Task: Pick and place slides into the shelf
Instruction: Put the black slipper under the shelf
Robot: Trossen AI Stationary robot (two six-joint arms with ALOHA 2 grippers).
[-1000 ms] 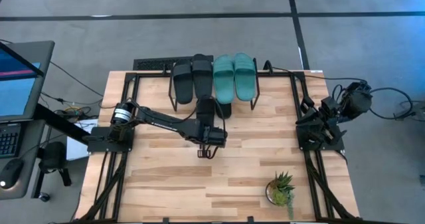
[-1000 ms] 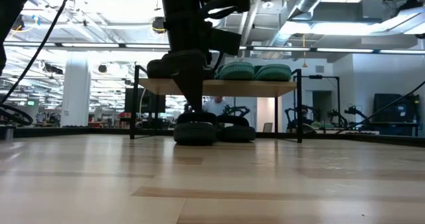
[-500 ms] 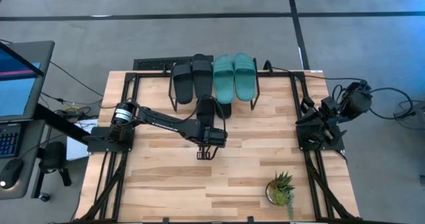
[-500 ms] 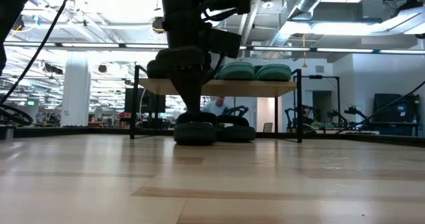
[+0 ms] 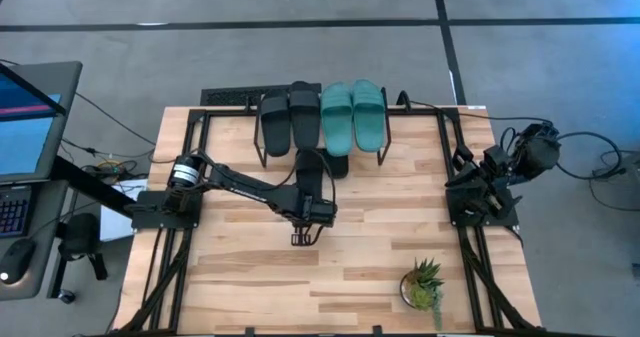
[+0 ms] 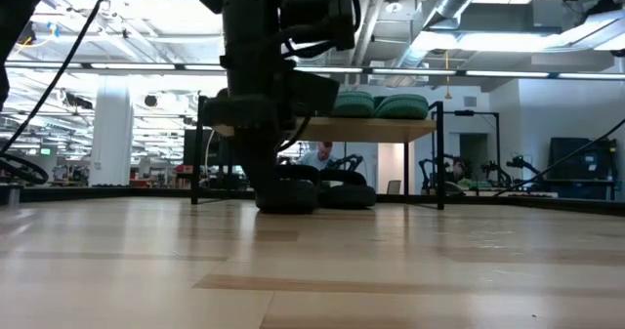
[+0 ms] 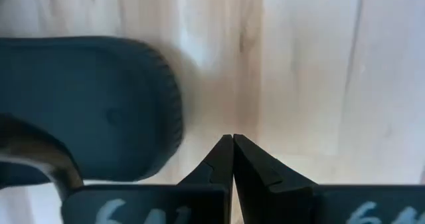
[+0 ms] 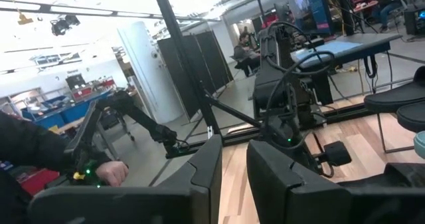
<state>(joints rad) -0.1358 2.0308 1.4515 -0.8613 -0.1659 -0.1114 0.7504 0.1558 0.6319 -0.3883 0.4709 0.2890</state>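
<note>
Left gripper [image 5: 302, 239], fingers pressed together and empty, hovers beside a black slide [image 5: 312, 167]; it should spread before gripping.

Left arm [image 6: 259, 85] blocks the black rubber slides [image 6: 234, 102] on the shelf's wood top; blurred dark slide [image 7: 86, 108] cut off at frame edge.
</note>
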